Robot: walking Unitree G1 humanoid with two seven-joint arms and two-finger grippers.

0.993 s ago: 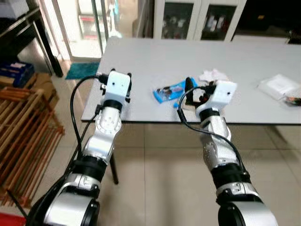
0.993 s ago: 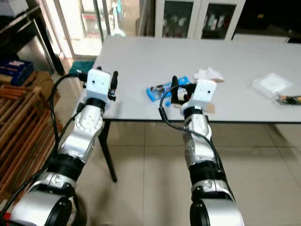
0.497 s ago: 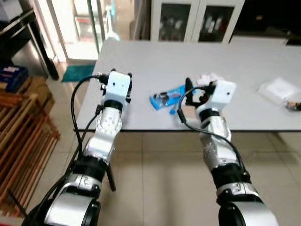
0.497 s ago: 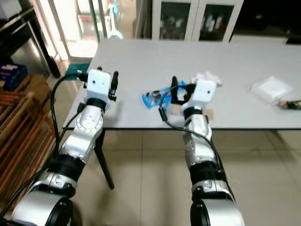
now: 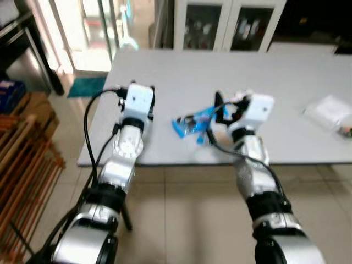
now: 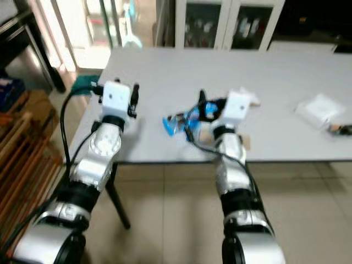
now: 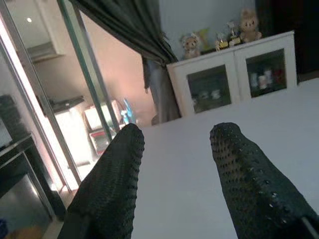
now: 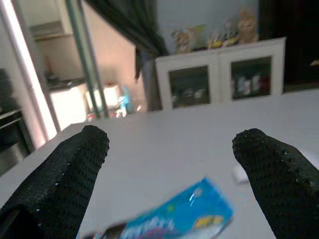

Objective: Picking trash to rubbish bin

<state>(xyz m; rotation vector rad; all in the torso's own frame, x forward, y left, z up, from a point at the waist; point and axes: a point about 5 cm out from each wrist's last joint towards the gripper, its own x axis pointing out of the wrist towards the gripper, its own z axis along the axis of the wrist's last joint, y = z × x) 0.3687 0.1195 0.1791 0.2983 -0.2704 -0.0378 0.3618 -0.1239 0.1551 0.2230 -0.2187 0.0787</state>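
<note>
A blue snack wrapper (image 5: 192,122) lies on the grey table (image 5: 165,71), near the front edge. My right gripper (image 5: 221,108) hovers just to the right of it, fingers open and empty. Looking along those fingers, the wrapper (image 8: 174,216) lies low between the two wide-apart fingertips (image 8: 84,147). A crumpled white tissue (image 5: 242,97) sits just behind the right gripper. My left gripper (image 5: 135,89) is held open over the left part of the table, with bare tabletop ahead of its fingers (image 7: 124,149).
A clear plastic bag (image 5: 330,110) lies at the table's right end. A small brown scrap (image 6: 243,142) rests by the front edge. White glass-door cabinets (image 5: 220,25) stand behind the table, and a wooden rack (image 5: 22,165) stands on the floor at left.
The view has shifted and blurred; the table's front edge now sits lower in the picture. Both grippers reach further over the table, both still open.
</note>
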